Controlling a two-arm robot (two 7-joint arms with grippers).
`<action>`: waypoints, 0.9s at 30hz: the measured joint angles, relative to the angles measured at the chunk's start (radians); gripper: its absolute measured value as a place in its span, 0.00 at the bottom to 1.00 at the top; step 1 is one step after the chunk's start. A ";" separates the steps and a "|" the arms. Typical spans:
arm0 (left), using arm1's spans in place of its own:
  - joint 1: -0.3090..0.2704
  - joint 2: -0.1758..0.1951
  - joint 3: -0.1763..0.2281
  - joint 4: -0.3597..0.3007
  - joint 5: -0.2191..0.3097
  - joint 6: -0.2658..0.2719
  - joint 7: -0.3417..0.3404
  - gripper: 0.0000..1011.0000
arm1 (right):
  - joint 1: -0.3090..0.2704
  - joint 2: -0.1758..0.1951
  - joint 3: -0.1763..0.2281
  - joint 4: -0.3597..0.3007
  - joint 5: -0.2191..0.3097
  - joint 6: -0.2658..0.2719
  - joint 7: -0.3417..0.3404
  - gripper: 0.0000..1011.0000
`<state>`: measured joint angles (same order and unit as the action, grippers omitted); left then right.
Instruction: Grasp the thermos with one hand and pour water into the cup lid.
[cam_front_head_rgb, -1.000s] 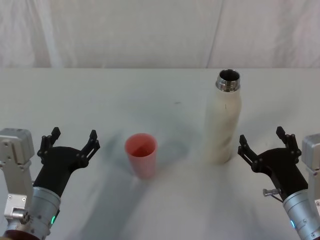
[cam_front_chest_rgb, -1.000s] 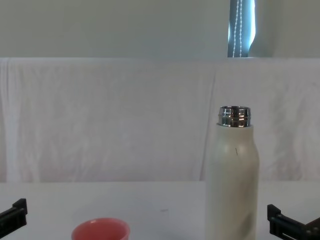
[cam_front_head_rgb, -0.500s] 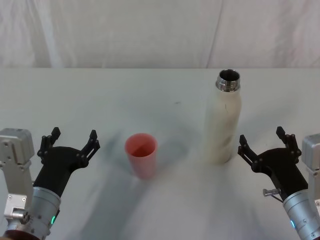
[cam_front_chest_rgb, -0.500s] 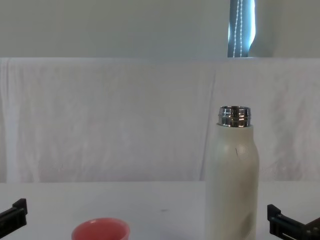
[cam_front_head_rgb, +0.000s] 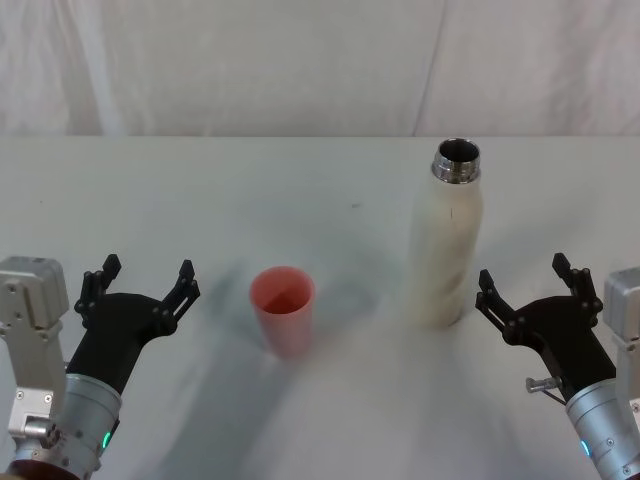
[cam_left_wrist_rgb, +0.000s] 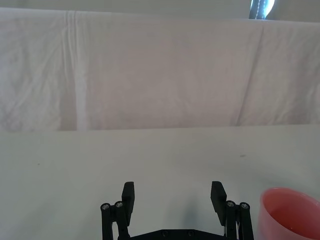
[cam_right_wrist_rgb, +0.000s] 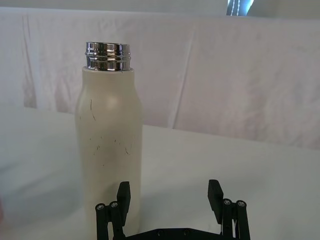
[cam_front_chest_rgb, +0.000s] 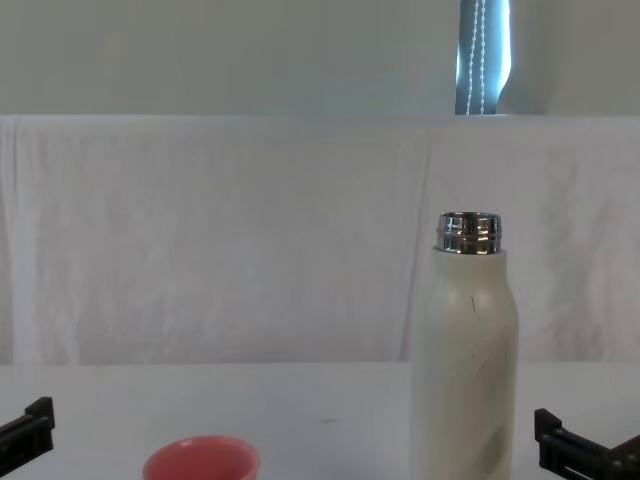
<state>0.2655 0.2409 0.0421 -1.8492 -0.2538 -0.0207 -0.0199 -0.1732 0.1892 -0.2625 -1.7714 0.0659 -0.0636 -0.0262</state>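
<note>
A white counter (cam_front_head_rgb: 200, 190) fills the head view, and a wrinkled white cloth (cam_front_head_rgb: 300, 60) hangs behind it — a thin strip of window (cam_front_chest_rgb: 484, 55) shows above the cloth in the chest view. The thermos (cam_front_head_rgb: 446, 245) stands upright at the right of middle, its steel neck open. The cup lid (cam_front_head_rgb: 283, 309) sits at the middle, well apart from it. The left gripper (cam_front_head_rgb: 140, 283) waits at lower left and the right gripper (cam_front_head_rgb: 527, 287) at lower right — both with jaws spread wide, holding nothing.

In the chest view the picture's edge at six o'clock cuts off the base of the tall cream-white steel-necked thermos (cam_front_chest_rgb: 464, 370) and most of the small salmon-pink cup lid (cam_front_chest_rgb: 201, 459). Whether either holds water cannot be told.
</note>
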 joint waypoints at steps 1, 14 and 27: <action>0.000 0.000 0.000 0.000 0.000 0.000 0.000 0.99 | 0.000 0.000 0.000 0.000 0.000 0.000 0.000 0.99; 0.000 0.000 0.000 0.000 0.000 0.000 0.000 0.99 | 0.000 0.000 0.000 0.000 0.000 0.000 0.000 0.99; 0.000 0.000 0.000 0.000 0.000 0.000 0.000 0.99 | -0.002 -0.026 0.015 0.010 0.040 0.007 0.079 0.99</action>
<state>0.2655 0.2409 0.0421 -1.8492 -0.2538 -0.0208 -0.0199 -0.1754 0.1636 -0.2471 -1.7611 0.1055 -0.0568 0.0524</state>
